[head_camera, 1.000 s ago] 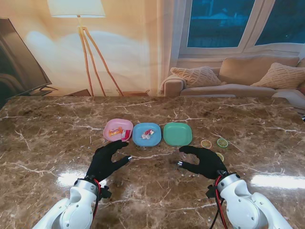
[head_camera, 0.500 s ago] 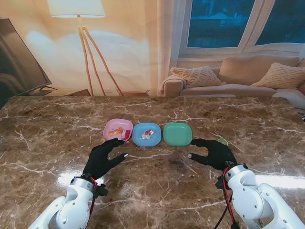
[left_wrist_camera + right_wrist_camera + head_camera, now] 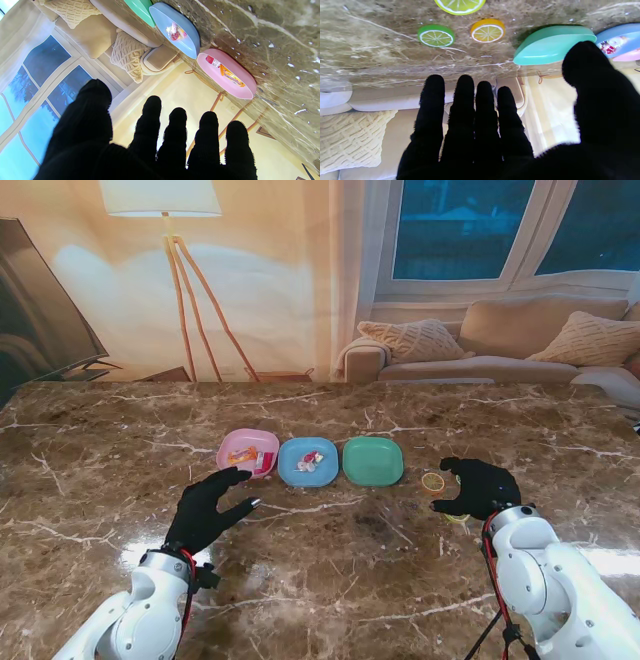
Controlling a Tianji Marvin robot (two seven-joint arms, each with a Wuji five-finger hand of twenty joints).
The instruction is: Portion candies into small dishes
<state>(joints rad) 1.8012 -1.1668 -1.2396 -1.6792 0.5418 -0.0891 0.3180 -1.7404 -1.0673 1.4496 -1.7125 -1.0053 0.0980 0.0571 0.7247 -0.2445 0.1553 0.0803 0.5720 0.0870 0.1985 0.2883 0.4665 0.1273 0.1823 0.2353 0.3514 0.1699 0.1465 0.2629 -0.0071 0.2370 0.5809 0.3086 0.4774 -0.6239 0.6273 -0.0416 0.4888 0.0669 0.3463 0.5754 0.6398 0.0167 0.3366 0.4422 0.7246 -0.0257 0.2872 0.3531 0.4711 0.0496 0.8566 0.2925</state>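
Hands first, nearest me. Left hand [image 3: 207,512]: fingers spread, holding nothing, parked just short of the pink dish [image 3: 248,452], presumably idle. Right hand [image 3: 480,487]: fingers extended and apart, nothing held, poised over the citrus-slice candies at the right, likely lining up a pick. Candies loose on the marble table [image 3: 100,470]: orange slice [image 3: 487,30], green slice [image 3: 435,35], yellow-green slice [image 3: 460,5], lying near one another beside the green dish [image 3: 372,461]. Dishes, one row farther from me: pink holds an orange wrapped piece and a red one; blue dish [image 3: 307,462] holds a few wrapped candies; green holds nothing yet.
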